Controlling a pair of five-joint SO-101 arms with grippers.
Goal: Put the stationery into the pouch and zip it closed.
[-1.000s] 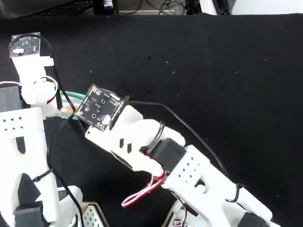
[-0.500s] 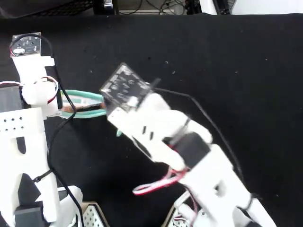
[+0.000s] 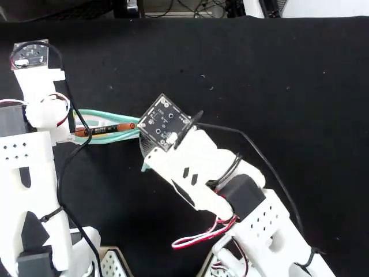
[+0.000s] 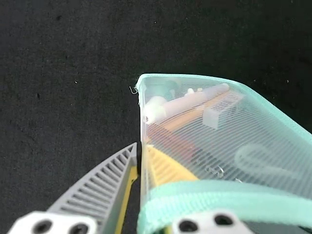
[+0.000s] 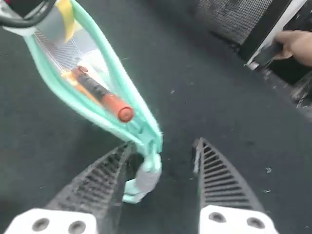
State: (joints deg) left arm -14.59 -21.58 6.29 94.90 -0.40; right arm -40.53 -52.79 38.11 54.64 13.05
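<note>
On the left part of the black cloth-covered bench [image 3: 277,86], the mint-green see-through mesh pouch [image 4: 219,126] is held by one end. The left claw [image 4: 140,147] is clamped on that pouch edge, likely to keep it steady and the mouth taut. The mouth is unzipped and gaping. The right claw [image 5: 163,143] sits at the pouch's free end, fingers spread, gripping nothing.

A red-orange pen with a dark barrel section [image 5: 100,93] lies lengthways inside, its round end up near the rim at the zipper end; it could snag the slider. A white tube-shaped item [image 4: 190,100] and a small white block [image 4: 214,117] show through the mesh, so loading looks mostly done.

The pale mint zipper pull tab [image 5: 145,178] sits between the right claw's fingers, close to one of them. It looks lined up for a pinch, so zipping is probably next.

There is dark print on the pen barrel, too small to read, and no other legible label.
</note>
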